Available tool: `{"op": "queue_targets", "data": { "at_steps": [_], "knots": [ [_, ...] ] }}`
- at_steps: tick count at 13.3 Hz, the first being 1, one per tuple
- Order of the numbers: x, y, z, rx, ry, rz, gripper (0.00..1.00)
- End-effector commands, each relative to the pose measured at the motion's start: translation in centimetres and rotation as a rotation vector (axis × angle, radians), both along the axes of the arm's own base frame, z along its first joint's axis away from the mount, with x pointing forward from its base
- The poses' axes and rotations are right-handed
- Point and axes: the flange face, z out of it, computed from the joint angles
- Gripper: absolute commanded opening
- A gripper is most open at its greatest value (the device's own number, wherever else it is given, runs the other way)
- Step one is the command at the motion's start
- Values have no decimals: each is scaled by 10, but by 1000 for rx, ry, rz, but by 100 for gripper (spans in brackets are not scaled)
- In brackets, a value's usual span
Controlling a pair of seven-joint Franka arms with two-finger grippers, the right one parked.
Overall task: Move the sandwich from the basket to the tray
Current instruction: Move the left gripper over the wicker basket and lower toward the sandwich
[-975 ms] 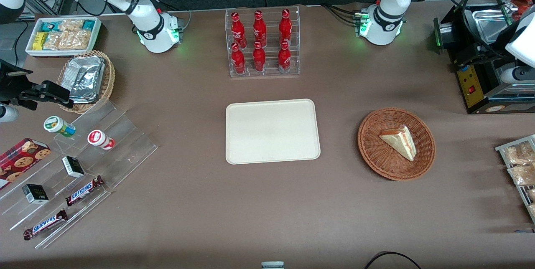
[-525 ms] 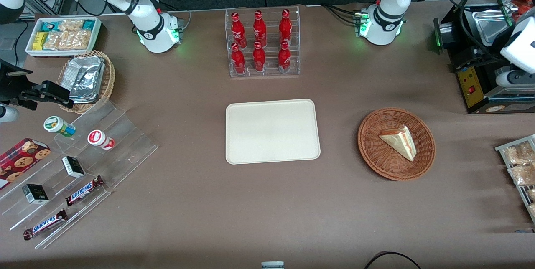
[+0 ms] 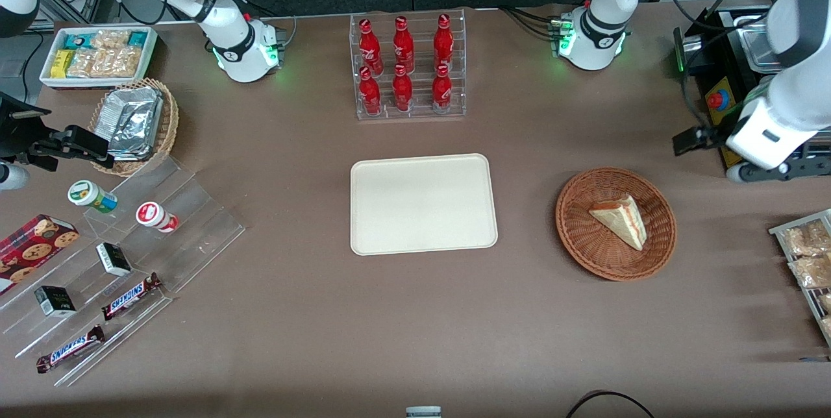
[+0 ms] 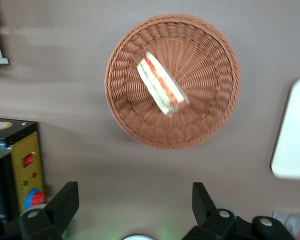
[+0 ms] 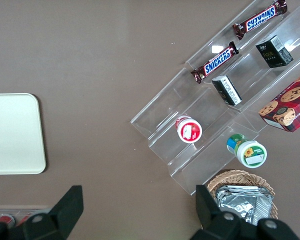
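Note:
The sandwich (image 3: 620,218), a white wedge with red and pale layers, lies in the round reddish-brown basket (image 3: 578,243). The cream-white tray (image 3: 422,204) lies flat beside the basket, toward the parked arm's end. My left gripper (image 3: 696,139) hangs high above the table, a little farther from the front camera than the basket and toward the working arm's end. In the left wrist view its fingers (image 4: 65,200) stand wide apart around nothing, with the gripper (image 4: 135,200) short of the basket (image 4: 210,115), the sandwich (image 4: 160,90) and the tray's edge (image 4: 295,135).
A clear rack of red bottles (image 3: 407,67) stands farther back than the tray. A black machine with a red button (image 3: 717,100) sits under my arm. A rack of snack packs (image 3: 805,256), a tiered acrylic stand (image 3: 117,262), a foil-pack basket (image 3: 133,122) and a white snack bin (image 3: 97,54) line the table ends.
My left arm has swung in from the table's end toward the basket, and the gripper has come down. The sandwich, basket and tray have not moved.

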Motion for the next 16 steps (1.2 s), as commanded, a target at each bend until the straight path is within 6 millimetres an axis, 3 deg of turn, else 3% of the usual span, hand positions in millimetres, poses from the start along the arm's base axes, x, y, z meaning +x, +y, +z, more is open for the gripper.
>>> {"op": "queue_targets", "data": {
  "at_steps": [1,3,7,11,16],
  "knots": [
    [-20,-4,-47,21,-75,171,100],
    [-25,-9,-80,27,-142,345,100],
    [-25,-14,-117,27,-185,590,100],
    [-36,-21,-164,5,-231,632,100],
    [-30,-24,-208,-5,-239,678,100]
  ]
}}
